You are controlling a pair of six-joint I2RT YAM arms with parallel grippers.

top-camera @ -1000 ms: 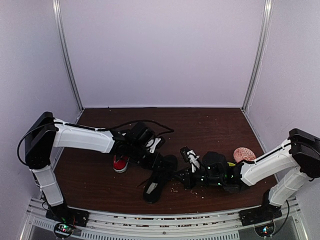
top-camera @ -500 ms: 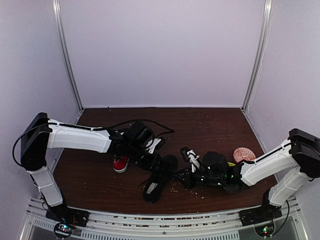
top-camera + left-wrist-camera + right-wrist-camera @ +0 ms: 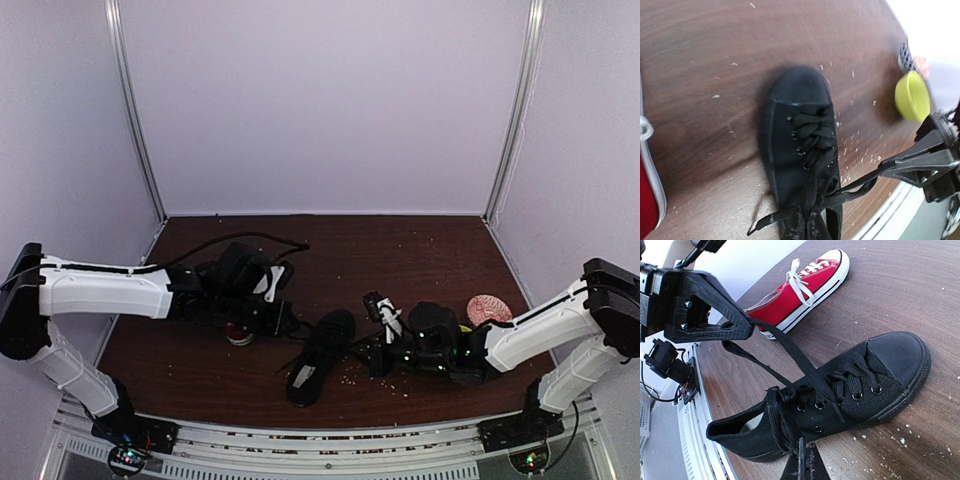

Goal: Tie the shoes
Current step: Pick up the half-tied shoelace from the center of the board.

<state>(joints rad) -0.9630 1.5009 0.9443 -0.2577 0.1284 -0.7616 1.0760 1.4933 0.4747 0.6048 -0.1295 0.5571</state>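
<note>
The black shoe (image 3: pixel 320 352) lies on the brown table between my two grippers, toe toward the back. My left gripper (image 3: pixel 288 322) is shut on one black lace (image 3: pixel 790 352), stretched taut from the eyelets to its tip (image 3: pixel 744 327). My right gripper (image 3: pixel 362 352) is shut on the other black lace (image 3: pixel 865 182) beside the shoe's heel opening, its closed tips (image 3: pixel 807 462) low in the right wrist view. The red shoe (image 3: pixel 800 287) with white laces lies under the left gripper. In the top view it is mostly hidden under the left arm.
A yellow cup (image 3: pixel 912 97) and a pink bowl (image 3: pixel 487 307) sit to the right, by the right arm. Pale crumbs (image 3: pixel 350 378) are scattered around the black shoe. The metal front rail (image 3: pixel 320 440) runs close behind the shoe's heel.
My left gripper closed on the lace and drew back to the left, away from the black shoe, pulling the lace tight. The right arm has stayed in place.
</note>
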